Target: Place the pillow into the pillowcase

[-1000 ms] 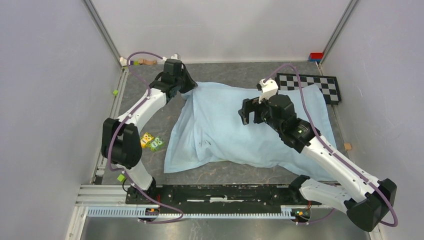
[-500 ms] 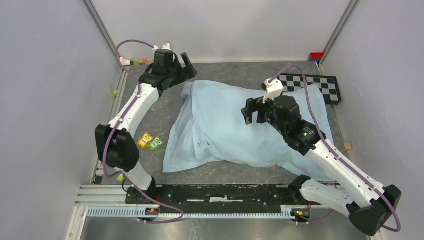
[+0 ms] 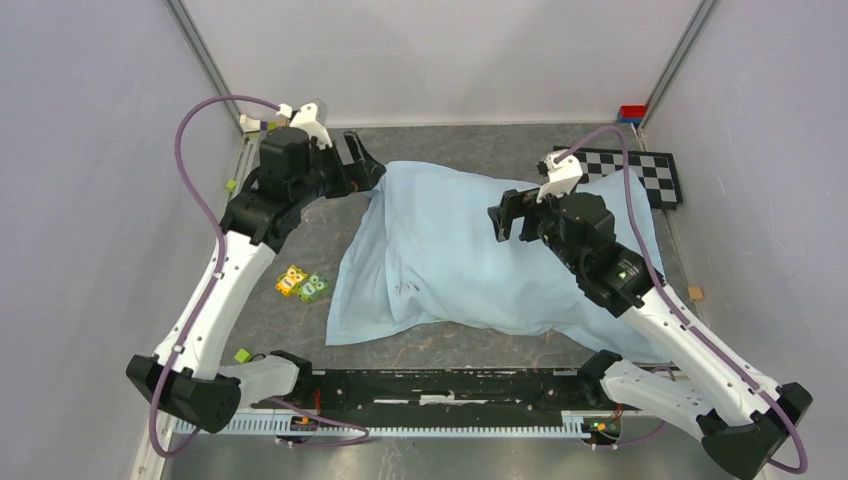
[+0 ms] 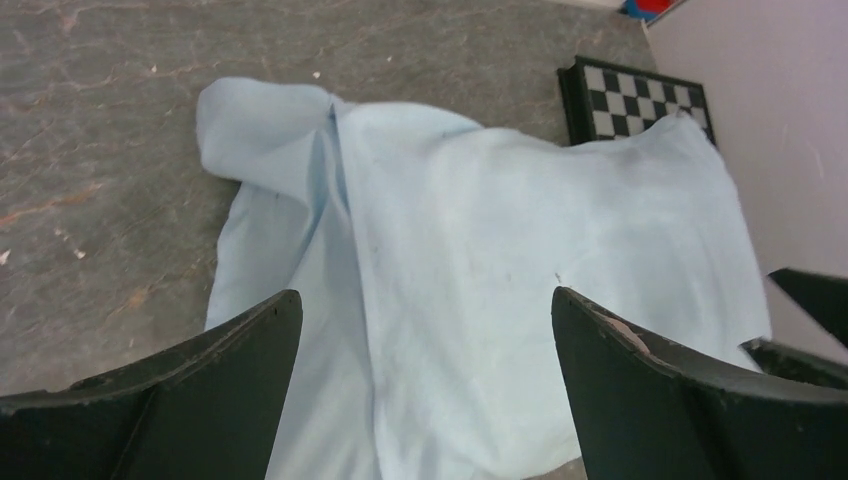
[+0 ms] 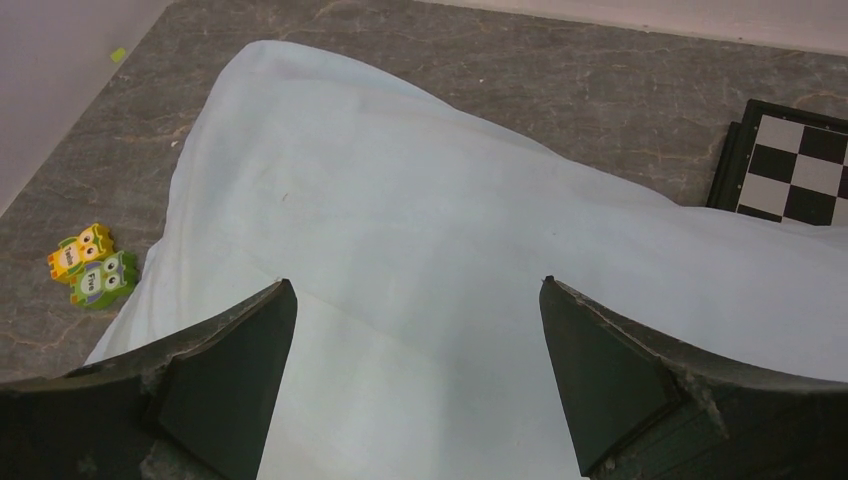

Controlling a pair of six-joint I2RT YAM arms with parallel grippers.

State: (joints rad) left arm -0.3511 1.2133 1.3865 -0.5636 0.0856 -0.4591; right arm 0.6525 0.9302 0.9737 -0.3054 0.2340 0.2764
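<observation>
Light-blue pillowcase (image 3: 470, 250) lies plump across the table (image 3: 450, 148), its far right corner lapping the checkerboard (image 3: 645, 170). The bulge suggests the pillow is inside, though none of it shows. Left fingers (image 4: 210, 385) and right fingers (image 5: 620, 380) hang spread above it, holding nothing, so the job looks finished. A green owl block (image 5: 103, 277) reads "Five".

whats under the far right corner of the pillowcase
That corner of the pillowcase lies over part of a checkerboard; the rest of the board shows. Anything else beneath is hidden.
</observation>
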